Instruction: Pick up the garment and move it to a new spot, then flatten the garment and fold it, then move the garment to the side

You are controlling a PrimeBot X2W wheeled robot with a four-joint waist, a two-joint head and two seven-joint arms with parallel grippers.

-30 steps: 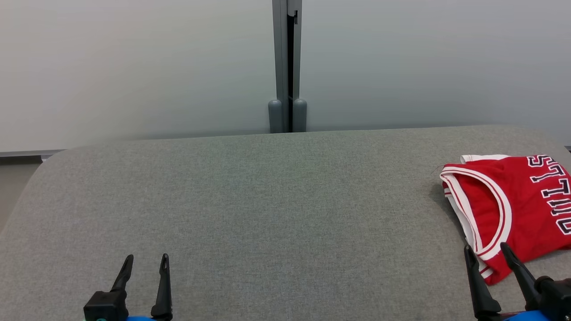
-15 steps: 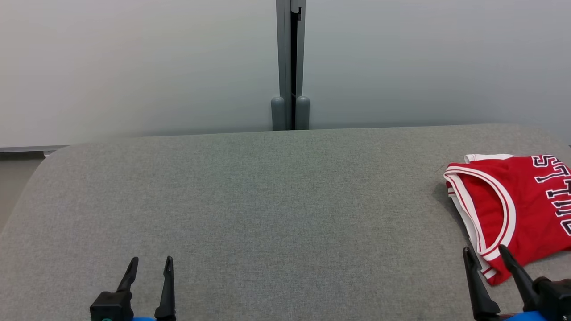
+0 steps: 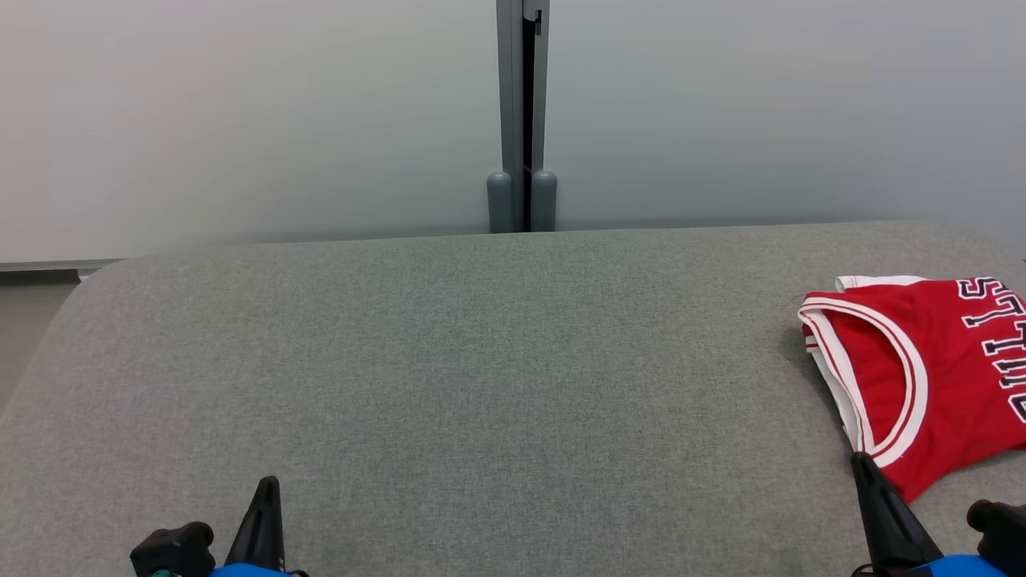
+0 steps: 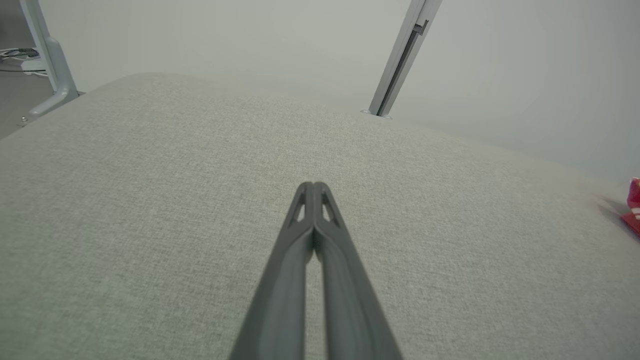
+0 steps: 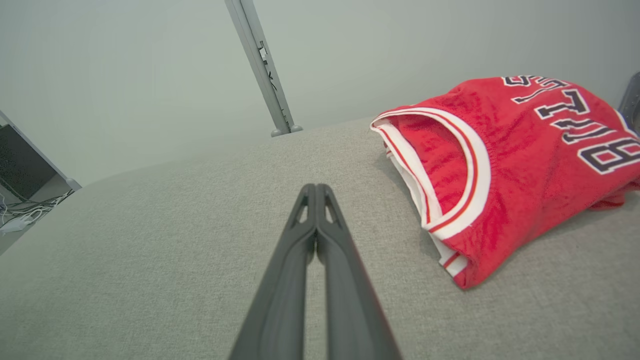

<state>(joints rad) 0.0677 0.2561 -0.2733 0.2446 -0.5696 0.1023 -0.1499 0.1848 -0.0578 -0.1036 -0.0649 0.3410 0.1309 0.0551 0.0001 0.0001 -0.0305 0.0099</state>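
Note:
The garment (image 3: 930, 377) is a red jersey with white trim and dark lettering, folded and lying at the right edge of the grey fabric surface (image 3: 481, 385). In the right wrist view the garment (image 5: 510, 165) lies to the right of my right gripper (image 5: 316, 188), which is shut on nothing and apart from the cloth. My right gripper (image 3: 864, 461) shows at the lower right of the head view, just below the jersey's near corner. My left gripper (image 3: 269, 482) sits low at the left, far from the jersey. Its fingers (image 4: 314, 186) are pressed together, empty, above bare fabric.
A grey partition wall stands behind the surface, with a vertical post (image 3: 521, 120) at its middle. The surface has rounded corners and drops off at the left (image 3: 48, 336). Cables lie on the floor (image 5: 20, 215) beyond the left edge.
Both grippers have gone from open to shut and have drawn back toward the bottom edge. The head view shifted slightly; the jersey has stayed put.

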